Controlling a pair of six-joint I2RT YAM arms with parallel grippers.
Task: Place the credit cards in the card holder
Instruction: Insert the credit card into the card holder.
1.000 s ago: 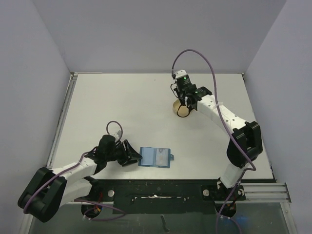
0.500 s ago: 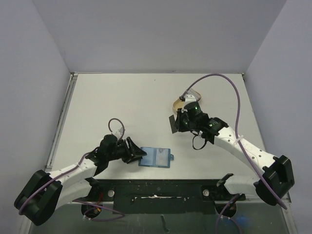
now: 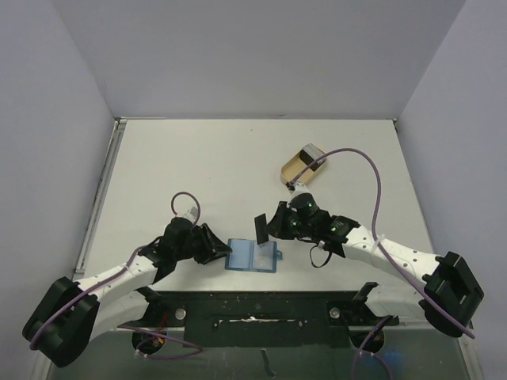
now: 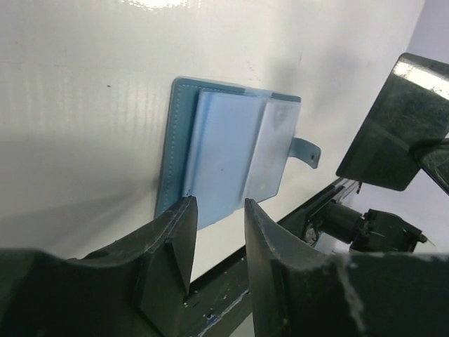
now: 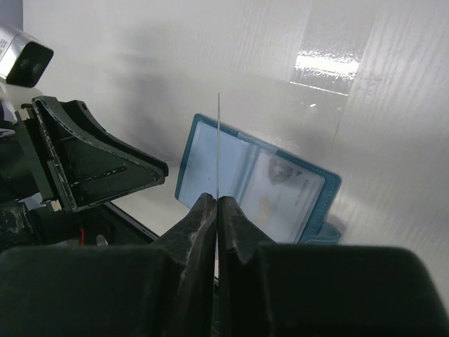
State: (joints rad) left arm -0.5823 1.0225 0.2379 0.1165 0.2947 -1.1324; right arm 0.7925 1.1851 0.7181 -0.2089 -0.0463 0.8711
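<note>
The card holder (image 3: 252,256) lies open near the tabletop's near edge. The right tool (image 5: 217,201) is clamped on a credit card (image 5: 218,140) close by. The left tool (image 4: 219,210), fingers apart, sits at the holder's left-edge side.

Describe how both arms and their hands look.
The left arm and right arm have white links and chunky black joints, each trailing a looping purple cable. The left hand and right hand are black with wedge-shaped fingers. Small green lights glow near the right wrist.

Left end effector (image 3: 226,253) crowds card holder's (image 3: 252,256) left edge, perhaps touching.
</note>
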